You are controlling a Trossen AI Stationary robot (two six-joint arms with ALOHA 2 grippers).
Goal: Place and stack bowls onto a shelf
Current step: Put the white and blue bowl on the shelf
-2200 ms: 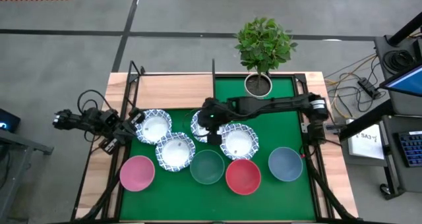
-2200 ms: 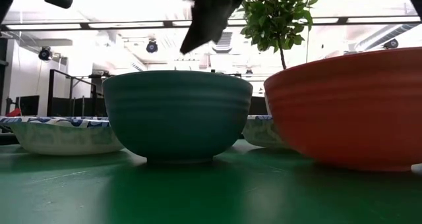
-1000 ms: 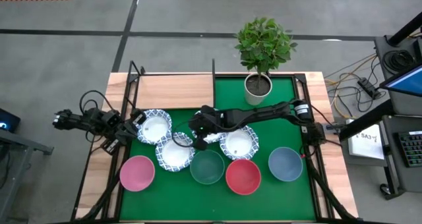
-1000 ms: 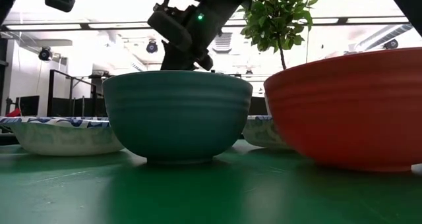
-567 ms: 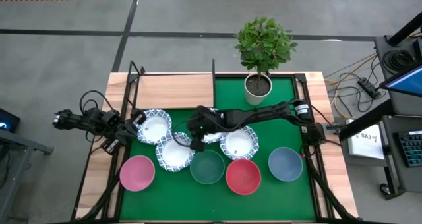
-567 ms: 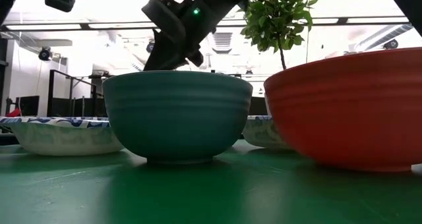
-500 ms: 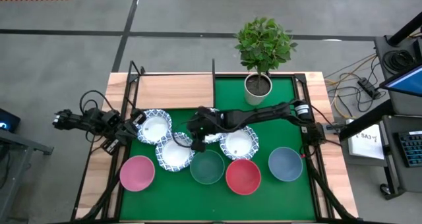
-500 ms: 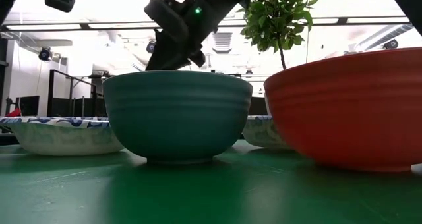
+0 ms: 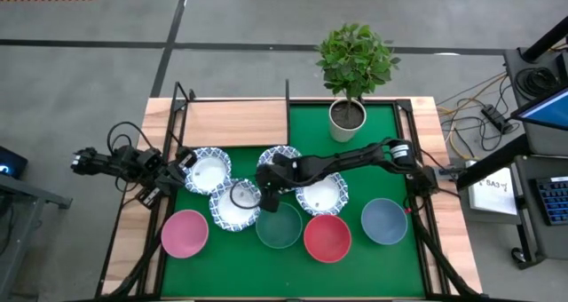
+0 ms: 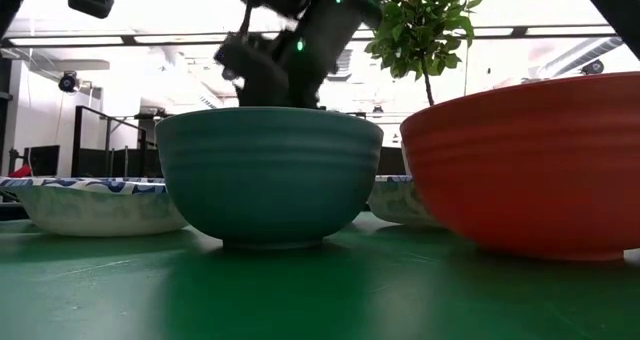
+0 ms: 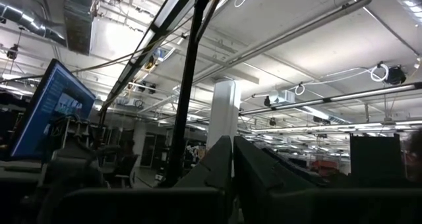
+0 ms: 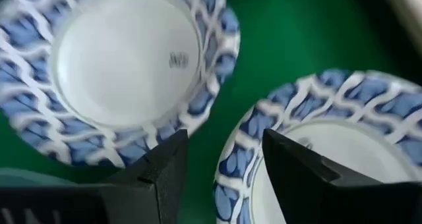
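Four white bowls with blue rims sit on the green mat: one at the left, one nearer, one far centre, one right. In front stand the pink, green, red and grey-blue bowls. My right gripper is open and slants down, with the near-left rim of the far-centre bowl between its fingers. I cannot tell whether they touch it. My left gripper waits shut at the table's left. The shelf lies at the far left.
A potted plant stands at the far edge of the mat. Thin black uprights rise at the shelf's corners. The bowls crowd the middle and the near row. The right arm stretches across the right white bowl.
My right gripper has sunk and come toward the table's near edge, from above the far-centre white bowl to the gap between that bowl and the nearer white one, rolling a little, and it has opened. No bowl has moved.
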